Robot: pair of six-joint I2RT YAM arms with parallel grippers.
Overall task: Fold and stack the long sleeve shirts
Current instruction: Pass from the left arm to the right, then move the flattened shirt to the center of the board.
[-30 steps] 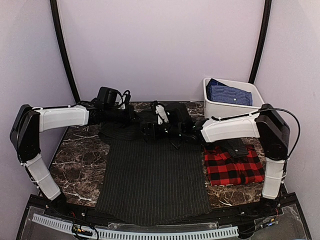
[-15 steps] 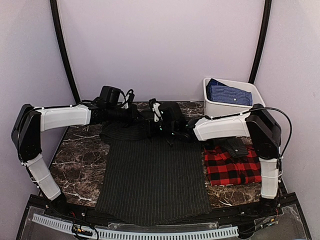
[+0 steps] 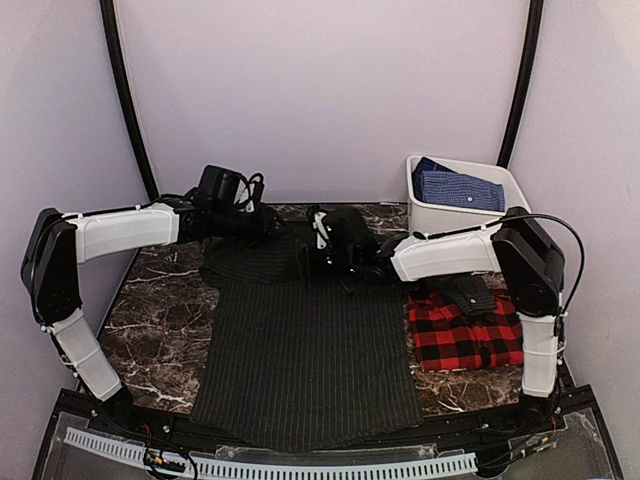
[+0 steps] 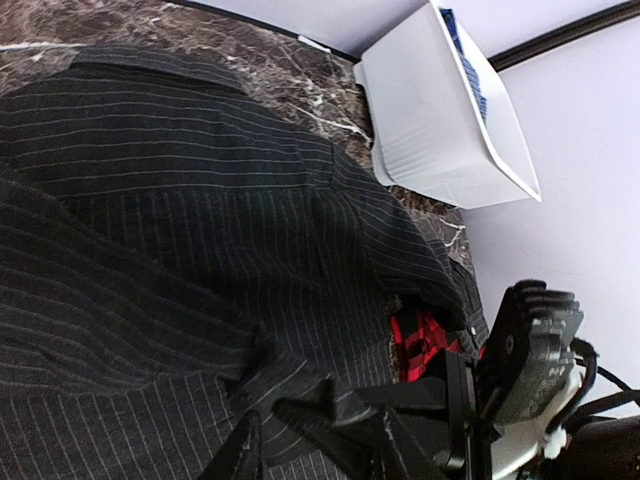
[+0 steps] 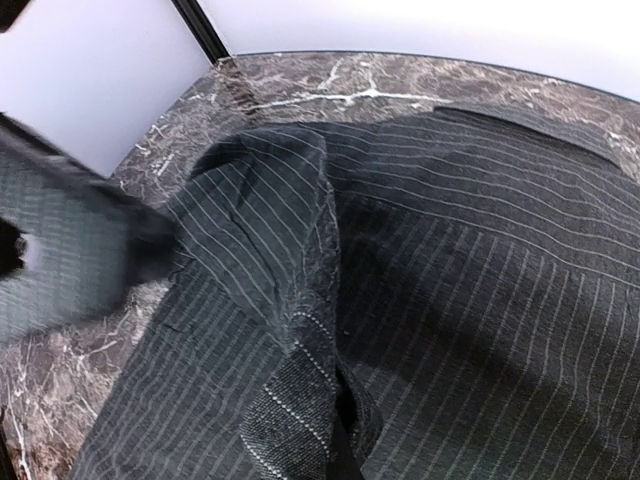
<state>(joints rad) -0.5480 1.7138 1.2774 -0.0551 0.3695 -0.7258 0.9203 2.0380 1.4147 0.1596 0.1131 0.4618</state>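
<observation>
Left claw [image 4: 300,425] opens, right claw [image 5: 332,445] pinches pinstripe shirt [image 3: 305,350] far edge.

Pale lilac walls [image 3: 320,90] enclose a dark marble desk [image 3: 150,310]; two curved black poles [image 3: 124,100] rise at the back corners.

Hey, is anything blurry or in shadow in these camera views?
Right wrist view: a smeared grey shape at the left edge is blurred, and a dark shadow crosses the pinstriped shirt. Left wrist view: sharp, with a shadow on the shirt's middle; the white bin looks bright. Top view: even light, no glare.
</observation>
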